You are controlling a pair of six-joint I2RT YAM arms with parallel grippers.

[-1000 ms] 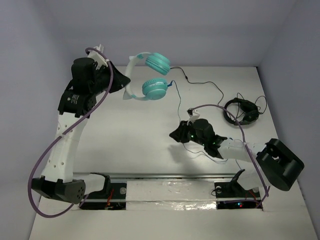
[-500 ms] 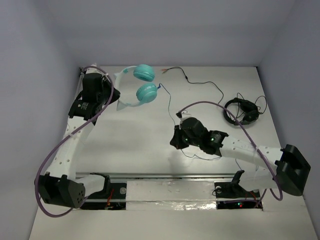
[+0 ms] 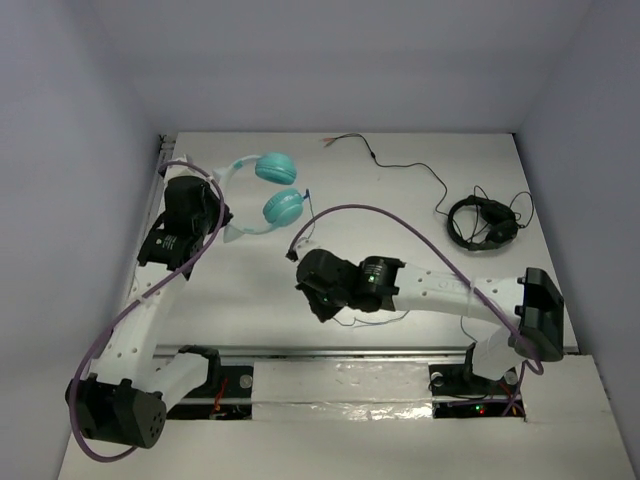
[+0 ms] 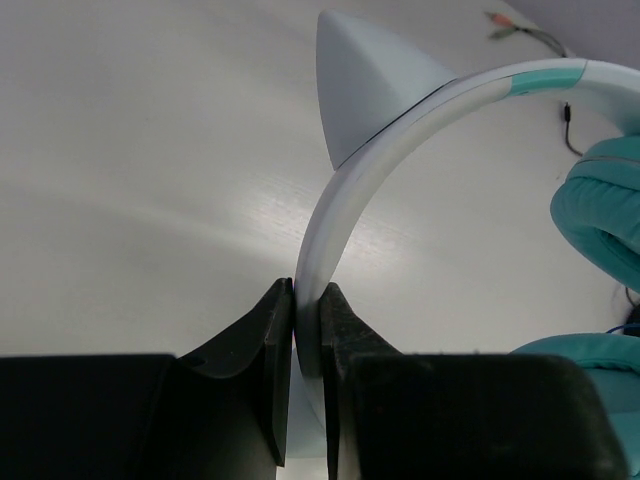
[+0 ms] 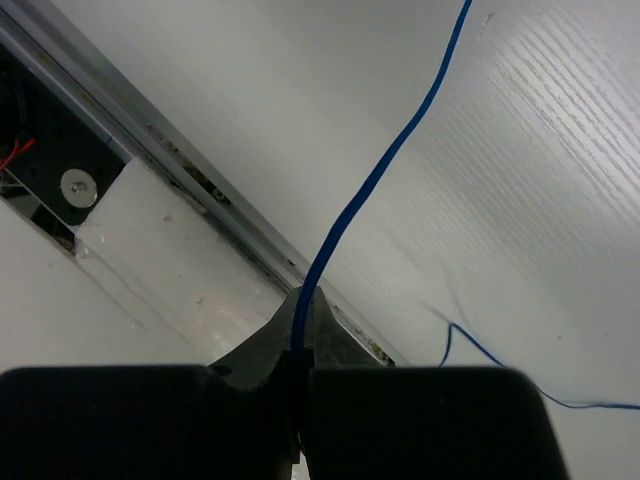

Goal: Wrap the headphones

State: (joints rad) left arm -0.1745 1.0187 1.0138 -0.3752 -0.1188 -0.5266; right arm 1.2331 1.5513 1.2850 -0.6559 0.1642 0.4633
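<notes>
The teal headphones [image 3: 277, 188] are held off the table at the back left, cups to the right, pale headband [image 3: 233, 170] to the left. My left gripper [image 3: 224, 220] is shut on the headband [image 4: 400, 130]; in the left wrist view the jaws [image 4: 307, 305] pinch the band below a pointed ear [image 4: 365, 90], with a teal cup [image 4: 610, 200] at the right. My right gripper [image 3: 320, 303] is low near the table's front middle, shut on the thin blue cable [image 5: 380, 170], which rises from its jaws [image 5: 301, 295]. A slack loop of the cable [image 3: 375, 318] lies beside it.
Black headphones [image 3: 483, 222] with a coiled black cable lie at the back right. A thin black cable [image 3: 400, 165] runs along the back of the table. The metal rail [image 3: 350, 352] at the table's front edge is right below the right gripper. Walls close in on three sides.
The left arm has lowered and carried the headphones left and nearer. The right gripper has swung left and nearer the front edge, pulling the blue cable with it.
</notes>
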